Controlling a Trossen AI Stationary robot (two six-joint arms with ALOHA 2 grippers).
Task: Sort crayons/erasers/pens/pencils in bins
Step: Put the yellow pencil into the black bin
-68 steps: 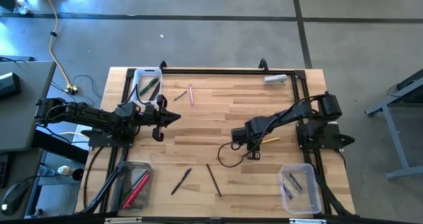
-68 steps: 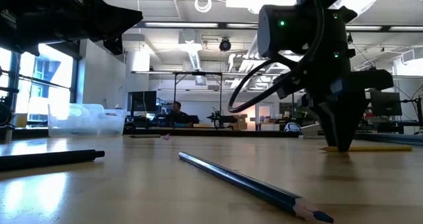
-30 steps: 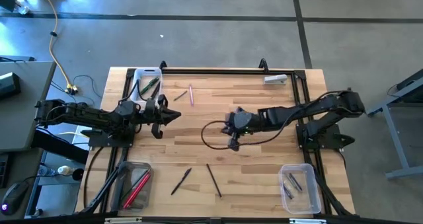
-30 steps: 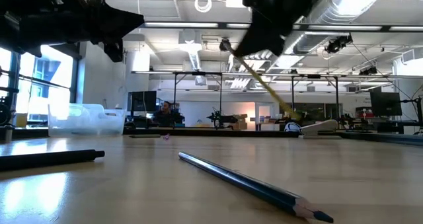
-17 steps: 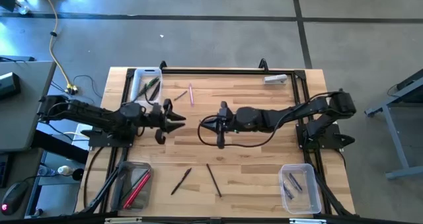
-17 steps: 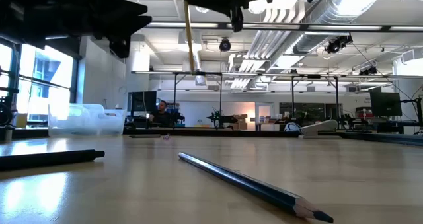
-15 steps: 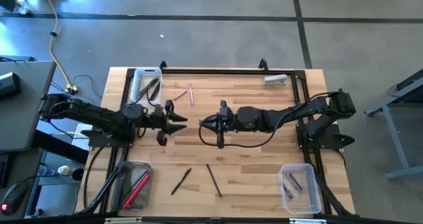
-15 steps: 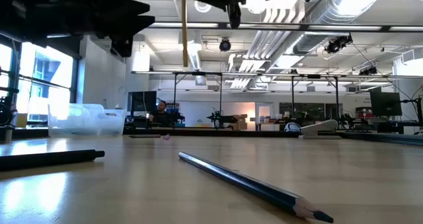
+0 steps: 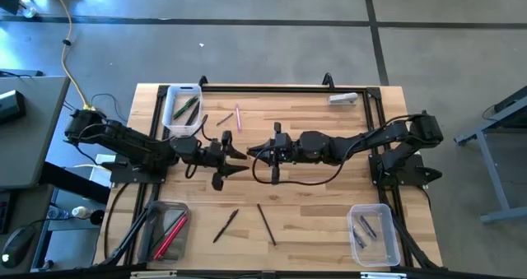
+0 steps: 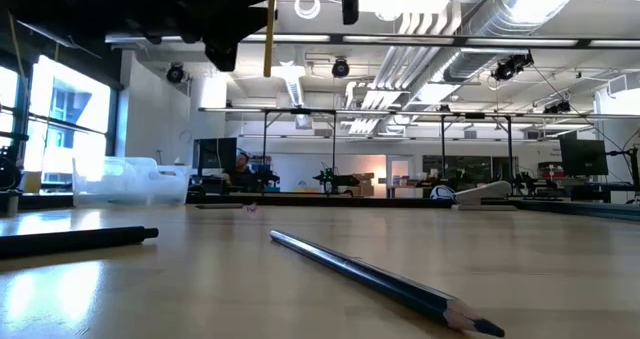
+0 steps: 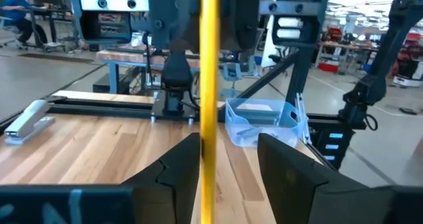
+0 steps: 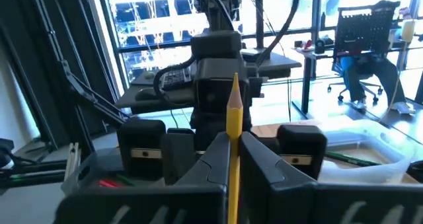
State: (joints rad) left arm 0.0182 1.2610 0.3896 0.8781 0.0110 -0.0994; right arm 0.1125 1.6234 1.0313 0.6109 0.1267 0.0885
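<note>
From above the yellow pencil (image 12: 233, 128) is hidden among the dark arm parts, and in the low view only a short upright length of it shows, cut off by the frame's top edge. It is a slim, straight yellow stick, pinched between the closed fingers of the right tool (image 9: 265, 155) over the middle of the pale wood-plank counter (image 9: 329, 197). The left tool (image 9: 235, 157), reaching level from the opposite side, has its fingers (image 11: 178, 178) apart on either side of the pencil.
</note>
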